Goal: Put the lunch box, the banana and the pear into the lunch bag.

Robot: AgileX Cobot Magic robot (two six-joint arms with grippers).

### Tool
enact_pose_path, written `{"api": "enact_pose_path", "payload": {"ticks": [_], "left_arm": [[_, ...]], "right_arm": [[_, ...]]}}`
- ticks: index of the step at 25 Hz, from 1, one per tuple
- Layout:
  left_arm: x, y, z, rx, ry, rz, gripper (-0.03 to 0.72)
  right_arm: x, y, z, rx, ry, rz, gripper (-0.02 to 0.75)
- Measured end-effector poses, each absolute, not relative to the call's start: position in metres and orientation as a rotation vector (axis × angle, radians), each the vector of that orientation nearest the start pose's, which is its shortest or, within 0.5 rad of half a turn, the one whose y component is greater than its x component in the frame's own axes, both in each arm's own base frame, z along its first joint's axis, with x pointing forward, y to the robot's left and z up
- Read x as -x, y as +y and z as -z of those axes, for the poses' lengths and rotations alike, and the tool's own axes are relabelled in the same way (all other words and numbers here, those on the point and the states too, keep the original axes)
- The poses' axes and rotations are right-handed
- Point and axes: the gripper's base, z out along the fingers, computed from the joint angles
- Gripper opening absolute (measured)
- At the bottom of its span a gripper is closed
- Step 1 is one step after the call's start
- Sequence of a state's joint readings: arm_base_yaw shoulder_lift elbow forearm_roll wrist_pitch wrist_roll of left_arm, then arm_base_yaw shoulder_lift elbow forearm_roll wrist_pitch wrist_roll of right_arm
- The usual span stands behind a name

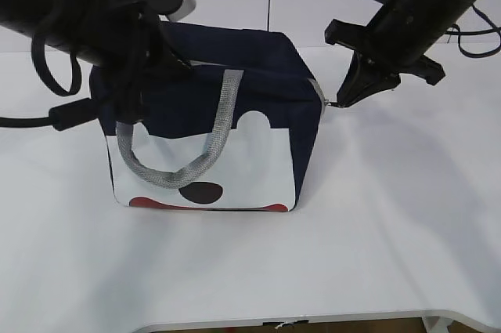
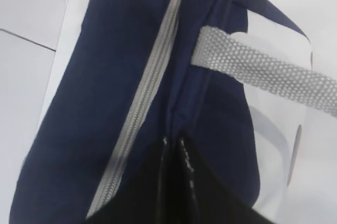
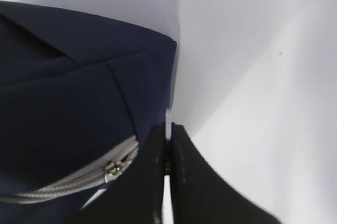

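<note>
The bag [image 1: 211, 114] stood mid-table, zipped shut; no writing was seen. Its top fabric was pinched by the left gripper [image 2: 174, 142], its ring pull [image 3: 168, 124] by the right gripper [image 3: 168, 145].

The left tool [image 2: 174, 147] pinches the blue lunch bag [image 2: 105, 103] at 6 o'clock, beside the shut grey zipper [image 2: 152, 76]. A grey handle [image 2: 263, 68] lies toward 3 o'clock.
</note>
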State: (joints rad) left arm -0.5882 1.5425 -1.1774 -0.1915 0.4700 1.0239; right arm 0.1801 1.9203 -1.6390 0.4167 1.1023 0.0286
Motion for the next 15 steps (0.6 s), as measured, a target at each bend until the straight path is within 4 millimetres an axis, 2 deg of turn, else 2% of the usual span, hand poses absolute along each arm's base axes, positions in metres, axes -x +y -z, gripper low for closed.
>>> {"api": "enact_pose_path", "payload": {"ticks": [2, 8, 15], "left_arm": [[-0.284, -0.196, -0.298, -1.547, 1.71, -0.04, -0.013], [-0.287, -0.191, -0.298, -1.534, 1.722, -0.05, -0.013], [-0.287, -0.191, -0.298, -1.536, 1.721, -0.053, -0.013]], "right_arm": [[-0.4, 0.108, -0.262, 0.003, 2.829, -0.645, 0.018], [-0.404, 0.116, -0.226, 0.043, 2.825, -0.774, 0.018], [-0.409, 0.12, -0.221, 0.103, 2.759, -0.842, 0.018]]}}
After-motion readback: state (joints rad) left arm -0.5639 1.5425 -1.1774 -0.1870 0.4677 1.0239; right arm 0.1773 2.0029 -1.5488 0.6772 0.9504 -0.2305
